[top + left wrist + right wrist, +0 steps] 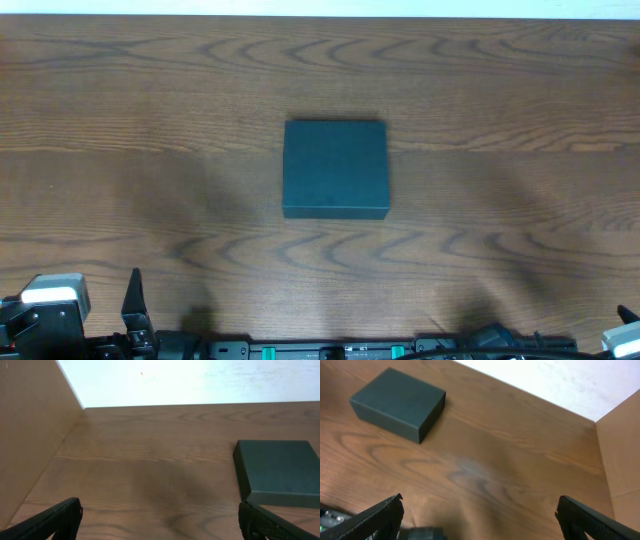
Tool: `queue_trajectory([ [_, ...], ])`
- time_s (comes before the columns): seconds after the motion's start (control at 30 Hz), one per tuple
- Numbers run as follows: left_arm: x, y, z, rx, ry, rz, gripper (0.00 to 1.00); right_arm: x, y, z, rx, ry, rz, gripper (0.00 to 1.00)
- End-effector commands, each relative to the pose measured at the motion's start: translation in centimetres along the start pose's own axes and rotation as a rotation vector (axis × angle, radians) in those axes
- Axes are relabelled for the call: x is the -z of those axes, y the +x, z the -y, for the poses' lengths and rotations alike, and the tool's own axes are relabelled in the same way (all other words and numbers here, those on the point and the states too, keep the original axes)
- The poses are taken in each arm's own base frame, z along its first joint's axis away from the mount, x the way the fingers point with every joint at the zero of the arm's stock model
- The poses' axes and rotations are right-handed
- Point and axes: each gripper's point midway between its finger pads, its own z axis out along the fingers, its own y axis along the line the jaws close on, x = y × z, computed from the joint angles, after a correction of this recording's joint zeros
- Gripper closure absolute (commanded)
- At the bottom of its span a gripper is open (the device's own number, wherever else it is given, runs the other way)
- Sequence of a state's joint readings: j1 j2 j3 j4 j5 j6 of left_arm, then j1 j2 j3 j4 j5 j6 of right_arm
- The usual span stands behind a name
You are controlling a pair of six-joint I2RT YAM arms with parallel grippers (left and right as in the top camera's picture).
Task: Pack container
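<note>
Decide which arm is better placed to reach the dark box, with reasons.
Probably left: the container sits close by the open left gripper, farther from the open right gripper.

The container [335, 168] lies centred on the table [150, 100], ahead of left claw [160, 505] and right claw [480, 499].

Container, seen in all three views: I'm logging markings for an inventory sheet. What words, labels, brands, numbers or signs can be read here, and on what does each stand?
No text can be read in any view.
The container: plain dark matte faces, no label, brand or number showing.
The table: wood grain only.
The hardware strip at the near table edge: small green and white spots, too small and blurred to read as text.
</note>
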State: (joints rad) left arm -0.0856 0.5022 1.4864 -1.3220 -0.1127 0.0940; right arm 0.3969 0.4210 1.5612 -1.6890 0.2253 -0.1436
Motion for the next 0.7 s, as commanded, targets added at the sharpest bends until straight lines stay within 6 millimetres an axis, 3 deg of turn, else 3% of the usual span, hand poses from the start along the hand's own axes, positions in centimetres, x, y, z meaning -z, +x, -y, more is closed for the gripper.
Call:
queue_trajectory([
  [0.0, 0.0, 0.0, -0.2, 0.003, -0.016, -0.003, 0.01, -0.2, -0.1, 0.3, 0.03, 0.013, -0.002, 0.01],
  [0.2, 0.0, 0.0, -0.2, 0.003, -0.016, -0.003, 0.02, -0.9, -3.6, 0.7, -0.027, 0.088, 0.119, 0.01],
  [0.37, 0.0, 0.0, -0.2, 0.003, -0.016, -0.003, 0.02, -4.6, -7.0, -0.1, -0.098, 0.116, 0.286, 0.01],
  [0.47, 0.0, 0.0, -0.2, 0.003, -0.016, -0.003, 0.02, -8.6, -6.0, -0.6, -0.118, 0.114, 0.3, 0.01],
  [0.67, 0.0, 0.0, -0.2, 0.003, -0.016, -0.003, 0.02, -18.5, 0.0, -2.4, -0.217, 0.046, 0.232, 0.01],
])
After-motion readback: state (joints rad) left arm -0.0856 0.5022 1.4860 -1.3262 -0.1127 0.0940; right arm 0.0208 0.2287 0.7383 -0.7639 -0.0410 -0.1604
